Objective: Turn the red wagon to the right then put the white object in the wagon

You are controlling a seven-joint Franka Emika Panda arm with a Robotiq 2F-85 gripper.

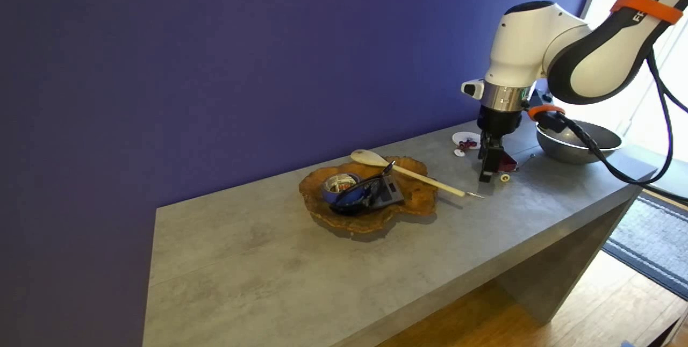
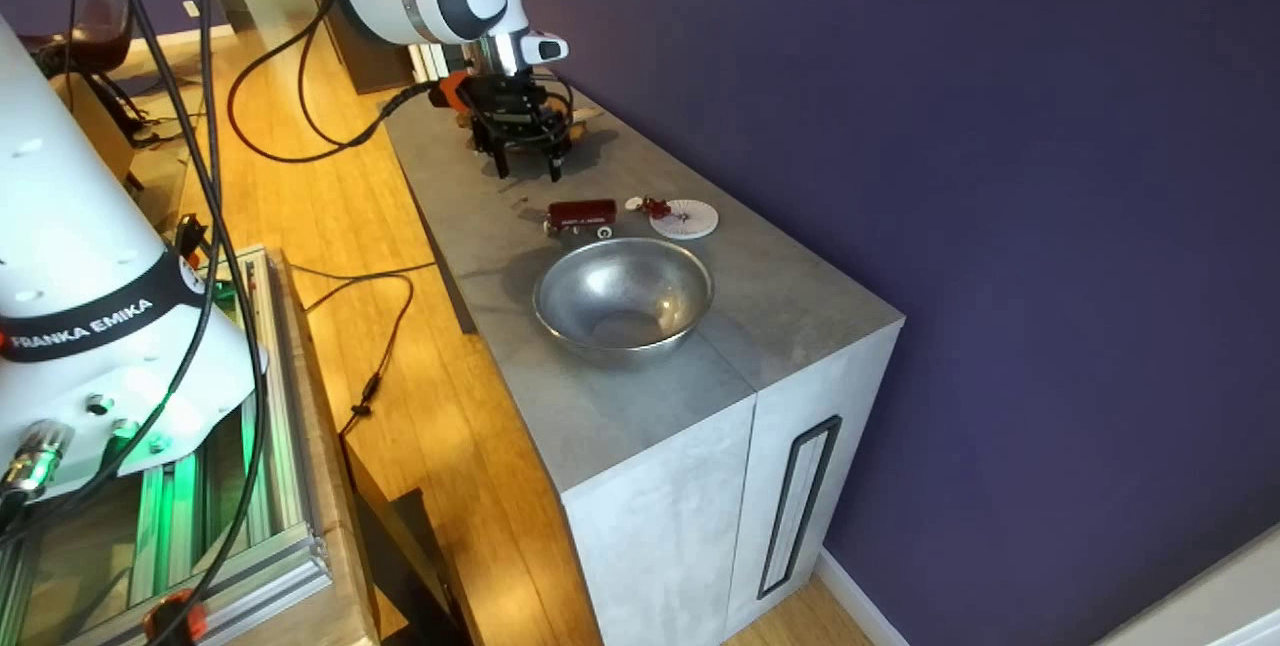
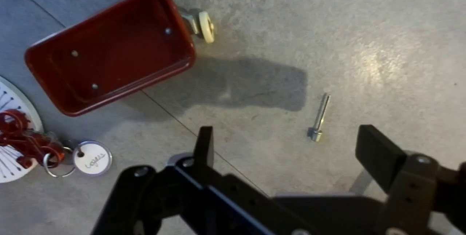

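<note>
A: Item one, red wagon (image 3: pixel 111 51): location?

B: On the worktop (image 1: pixel 242 261). Wrist view: ten o'clock from the pincer (image 3: pixel 289 144), near, not touching. In an exterior view: about four o'clock from the pincer, between it and the metal bowl (image 2: pixel 625 301).

A: Pincer: condition?

B: Jaws spread well apart, nothing held between them. Height of the tips against the wagon's rim: cannot tell.

A: Wagon: long axis?

B: Wrist view, eight o'clock to two o'clock. Upright. The two-o'clock end is nearer the pincer; a pale wheel (image 3: pixel 206 27) juts from it. Which end is the front: cannot be told.

A: Jaw line against that axis?

B: Roughly nine to three, hence slantwise to the wagon. In my judgement the move calls for travel toward ten o'clock, then either a nudge at the near end or a wrist turn to grip across the narrow width.

A: Item two, white object (image 2: pixel 692 221)?

B: Wrist view, eight o'clock from the wagon, just off its farther end, gap visible; a red piece (image 3: pixel 32 146) lies over it. Not yet aboard. Judged step: turning, with loading to follow.
</note>
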